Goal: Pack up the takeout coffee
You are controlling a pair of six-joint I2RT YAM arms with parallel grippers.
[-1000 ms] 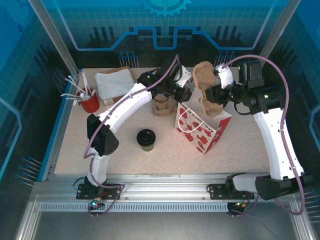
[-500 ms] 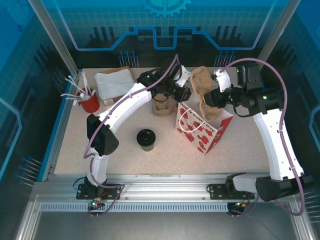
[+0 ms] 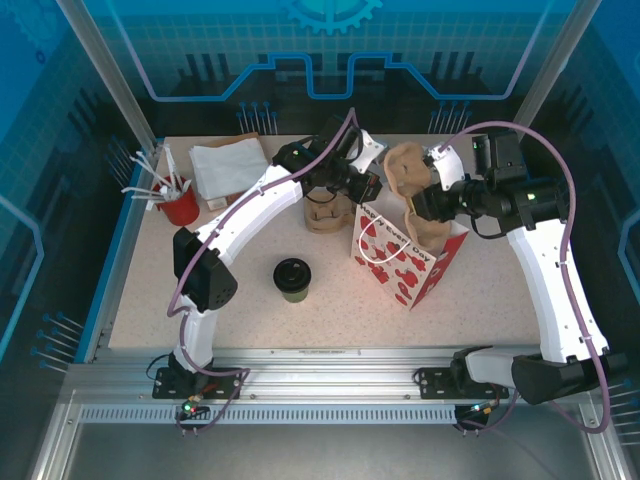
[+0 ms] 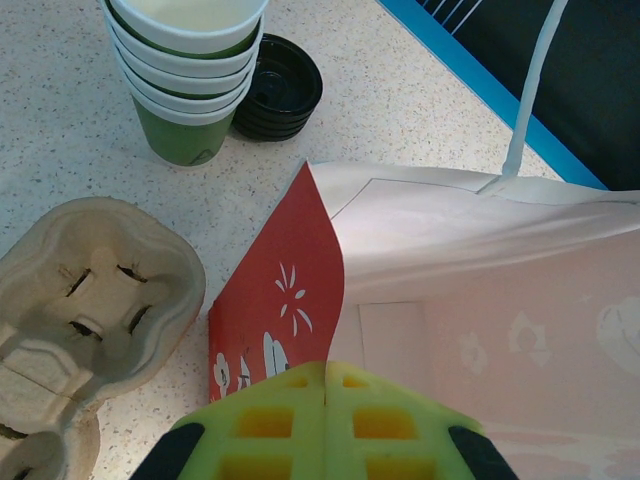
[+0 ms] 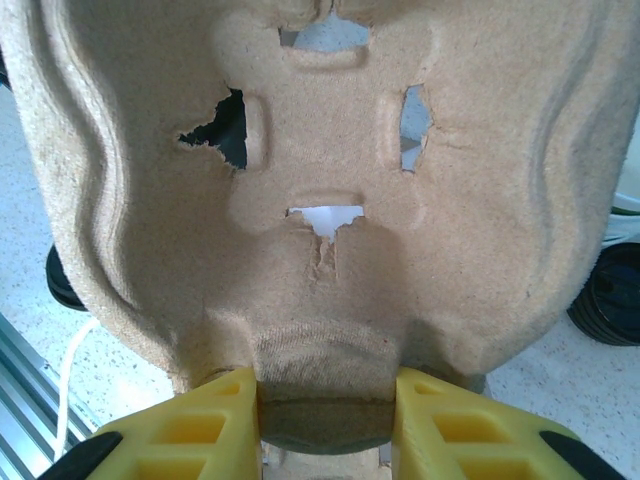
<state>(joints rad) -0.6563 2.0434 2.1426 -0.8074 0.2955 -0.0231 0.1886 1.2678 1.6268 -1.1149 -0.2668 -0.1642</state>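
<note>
On the table, seen from above: the takeout coffee [image 3: 292,278] stands upright near the middle front, alone.
Coffee look: small green cup with a round black lid on top.
Bag: a red and white paper bag [image 3: 405,262] stands open to the right of the coffee, well apart from it.
Left gripper: the left gripper [image 3: 372,190] is at the bag's back left rim.
Right gripper: the right gripper [image 3: 420,198] holds a brown cup tray [image 3: 405,172] upright over the open bag.
In the way: the held tray is above the bag's mouth.
Other things: a second cup tray [image 3: 322,218] lies behind the coffee; a red cup [image 3: 180,207] with sticks and folded napkins [image 3: 228,168] are at the back left.
Left wrist view, fingers: the yellow fingers [image 4: 270,430] are pressed together on the bag's [image 4: 450,300] red edge.
Left wrist view, around: the second cup tray [image 4: 90,300] lies left of the bag; a stack of cups [image 4: 190,70] and black lids [image 4: 278,75] stand beyond.
Right wrist view, fingers: both yellow fingers [image 5: 220,415] are clamped on the narrow middle of the cup tray [image 5: 330,200].
</note>
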